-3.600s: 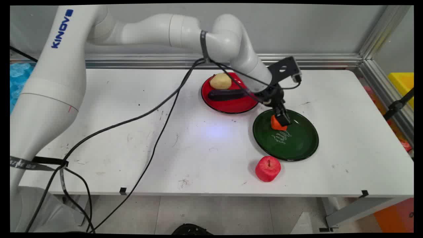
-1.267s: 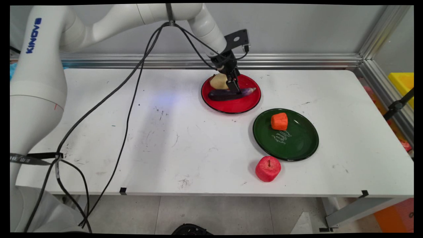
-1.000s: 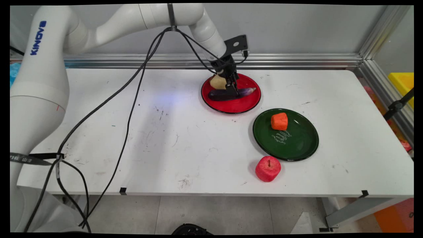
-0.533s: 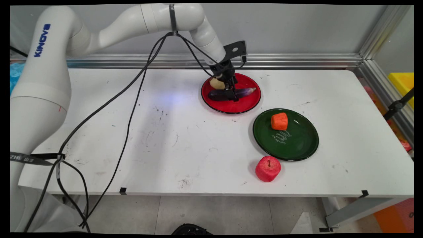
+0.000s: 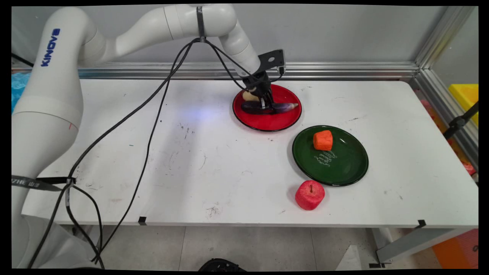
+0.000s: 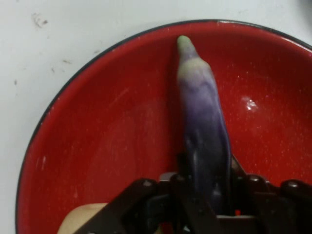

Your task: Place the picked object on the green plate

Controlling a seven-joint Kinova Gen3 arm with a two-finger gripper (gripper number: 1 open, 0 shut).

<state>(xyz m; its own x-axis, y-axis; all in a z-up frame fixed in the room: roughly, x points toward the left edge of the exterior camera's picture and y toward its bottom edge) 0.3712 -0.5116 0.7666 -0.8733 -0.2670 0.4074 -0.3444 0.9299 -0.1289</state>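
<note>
Main view: gripper point(image 5: 266, 107) is lowered onto the eggplant point(image 5: 280, 107) on the red plate point(image 5: 280, 121) near the table's point(image 5: 214, 160) far edge; potato point(image 5: 250, 95) is seen just behind.
Hand view: fingers point(image 6: 181, 171) are closed against both sides of the eggplant point(image 6: 204, 122); red plate point(image 6: 107, 131) lies beneath.

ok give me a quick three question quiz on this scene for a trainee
1. True or false: the gripper is down at the eggplant on the red plate.
2. What sits on the green plate? A) red apple B) orange carrot chunk C) potato
3. Fill in: the red apple rests on the ____, beside the green plate.

Key: 1 true; 2 B, the orange carrot chunk; 3 table.
</note>
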